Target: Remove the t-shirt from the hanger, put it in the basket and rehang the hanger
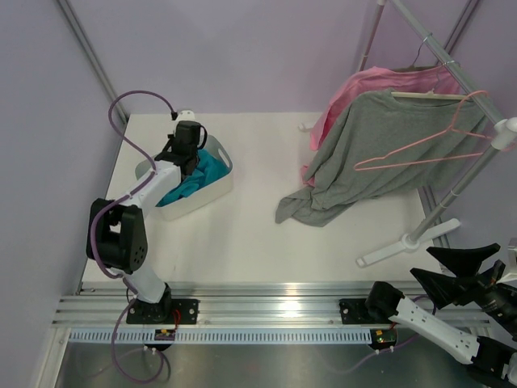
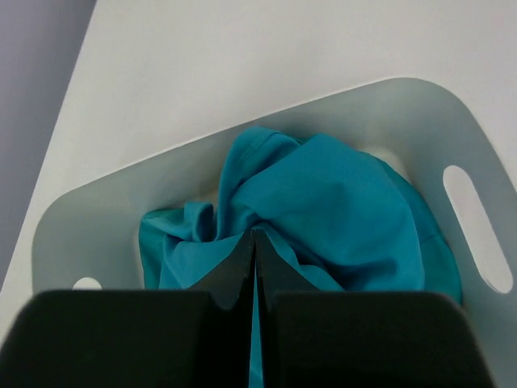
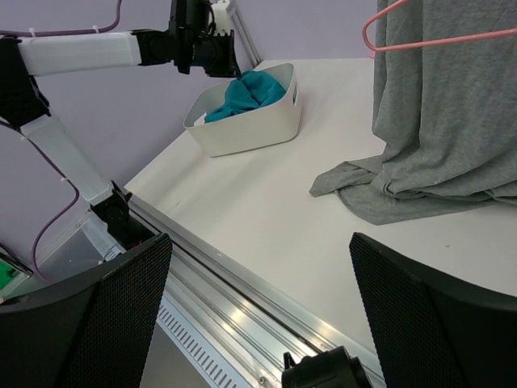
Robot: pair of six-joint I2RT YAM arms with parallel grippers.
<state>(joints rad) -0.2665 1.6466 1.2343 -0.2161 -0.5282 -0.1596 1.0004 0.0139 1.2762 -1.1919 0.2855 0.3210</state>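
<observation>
One t-shirt (image 2: 339, 218) directly beneath, perhaps within, left claw (image 2: 254, 242)

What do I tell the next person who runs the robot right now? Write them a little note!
Left gripper: shut, its tips just above the t-shirt in the white basket. Whether it pinches any cloth cannot be told.
Right gripper: open, holding nothing, off by the near right edge of the table.
Hanger: bare, hanging on the rack in front of the grey shirt.
Done: the t-shirt is off the hanger and lies bunched in the basket.
Left: probably only to lift the left arm clear of the basket.
</observation>
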